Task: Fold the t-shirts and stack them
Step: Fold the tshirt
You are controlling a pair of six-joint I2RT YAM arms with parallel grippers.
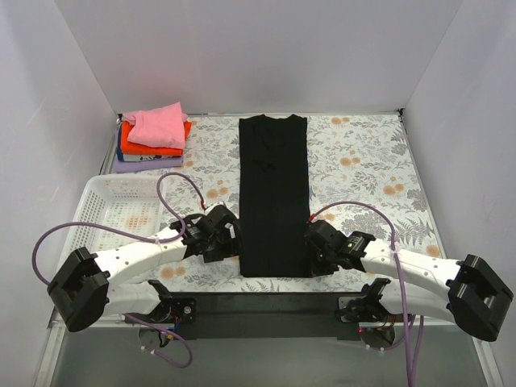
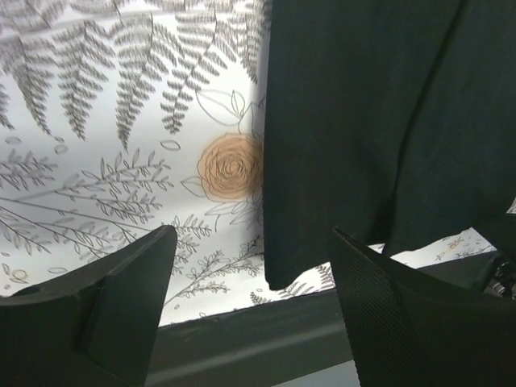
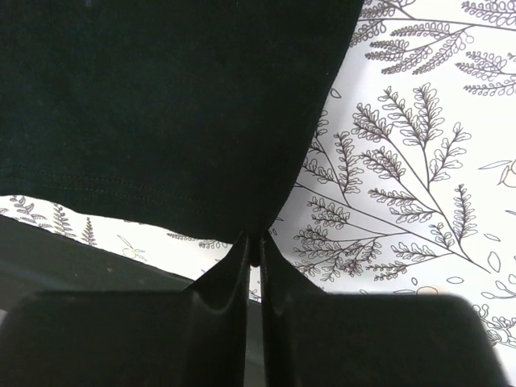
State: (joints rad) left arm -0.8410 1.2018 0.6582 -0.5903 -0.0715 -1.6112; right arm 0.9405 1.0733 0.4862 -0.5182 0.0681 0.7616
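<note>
— What can't we make out from above?
— Both wrists cover their own fingertips, and the left arm (image 1: 137,256) crosses the near corner of the white basket (image 1: 113,193). In the far-left stack the blue t-shirt (image 1: 121,151) is just a sliver between the orange t-shirt (image 1: 153,148) and the lilac t-shirt (image 1: 149,164), with the pink t-shirt (image 1: 158,125) on top.
— And the basket?
— We see only its mesh floor, with orange blotches showing through.
— Now the jaws!
— The black t-shirt (image 1: 274,193) lies in the middle of the tabletop (image 1: 363,161) as one long strip. The left jaws stand wide, straddling its near left corner; whether they touch it we cannot tell. The right jaws are pinched almost together on its near right corner, with cloth drawn into the tips.
</note>
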